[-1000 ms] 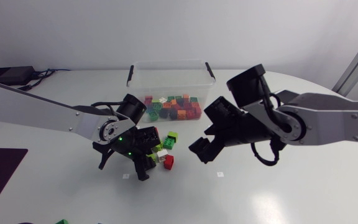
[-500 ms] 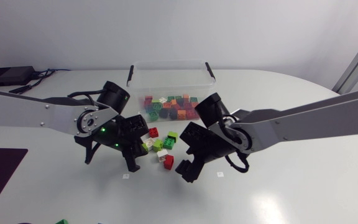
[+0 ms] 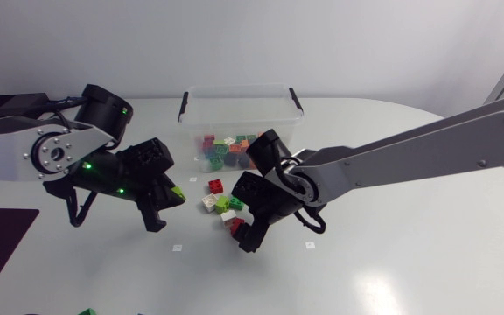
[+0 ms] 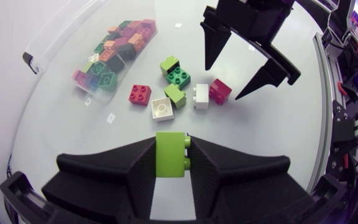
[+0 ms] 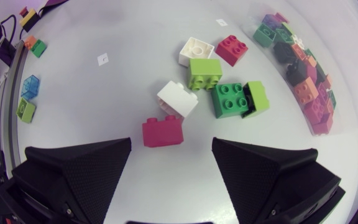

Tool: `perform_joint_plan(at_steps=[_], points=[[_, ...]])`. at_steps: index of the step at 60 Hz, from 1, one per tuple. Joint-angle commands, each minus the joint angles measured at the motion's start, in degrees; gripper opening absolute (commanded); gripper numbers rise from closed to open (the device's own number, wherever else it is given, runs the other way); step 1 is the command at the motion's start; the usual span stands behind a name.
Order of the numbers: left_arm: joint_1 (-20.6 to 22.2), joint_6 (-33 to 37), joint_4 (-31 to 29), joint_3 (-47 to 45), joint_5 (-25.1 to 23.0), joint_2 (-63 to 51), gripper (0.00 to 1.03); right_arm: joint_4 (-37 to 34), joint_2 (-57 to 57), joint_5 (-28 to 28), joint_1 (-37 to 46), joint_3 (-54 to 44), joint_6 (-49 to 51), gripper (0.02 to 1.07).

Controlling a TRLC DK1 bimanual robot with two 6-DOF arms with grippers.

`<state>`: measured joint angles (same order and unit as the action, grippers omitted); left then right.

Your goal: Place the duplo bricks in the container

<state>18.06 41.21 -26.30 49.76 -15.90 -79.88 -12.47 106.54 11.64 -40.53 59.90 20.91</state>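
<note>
Your left gripper [image 4: 172,144] is clamping a lime brick [image 4: 171,163] and lifting clear of the loose bricks [image 3: 221,203], with the container [image 3: 234,101] at its one o'clock. Your right gripper [image 5: 171,144], spread wide and empty, is closing in over the magenta brick [image 5: 163,132].

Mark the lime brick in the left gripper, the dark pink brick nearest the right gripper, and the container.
lime brick [image 4: 170,155], left wrist view, camera-facing side.
dark pink brick [image 5: 163,132], right wrist view, side face.
container [image 3: 239,87], head view, rear rim.
</note>
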Motion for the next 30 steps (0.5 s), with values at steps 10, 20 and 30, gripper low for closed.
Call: perform_joint_plan(at_steps=[10,20,30], points=[[-1.9,1.7,-2.7,0.9,-1.6,3.8,0.18,-2.1,2.7,-2.1,-1.6,2.9,1.6,0.88],[-2.2,1.0,-3.8,2.9,-1.9,4.8,0.18,-4.7,3.8,-3.5,-2.2,5.0,1.9,0.81],[-2.7,0.5,-5.1,5.0,-1.9,5.6,0.18,-5.4,4.7,-4.5,-2.7,6.1,1.9,0.71]])
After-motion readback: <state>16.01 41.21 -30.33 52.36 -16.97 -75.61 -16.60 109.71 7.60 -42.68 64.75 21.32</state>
